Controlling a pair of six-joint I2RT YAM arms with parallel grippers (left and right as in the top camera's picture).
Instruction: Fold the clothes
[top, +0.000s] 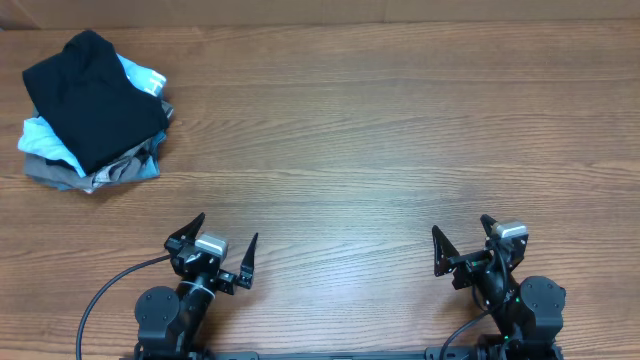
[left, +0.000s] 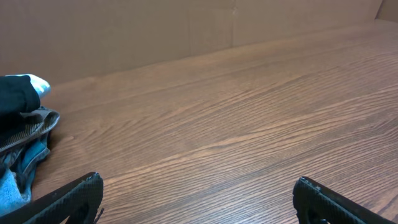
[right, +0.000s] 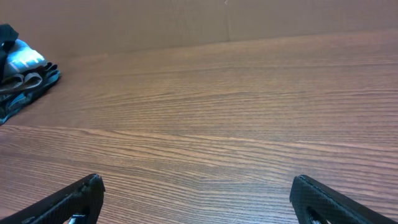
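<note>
Overhead showed my left gripper and right gripper apart, empty, ready for the black T-shirt topping the far-left pile.

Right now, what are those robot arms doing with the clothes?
Nothing yet. The left claw and right claw sit open and empty at the near edge of the table. The black T-shirt lies folded on a light blue garment and a grey garment at the far left.
</note>
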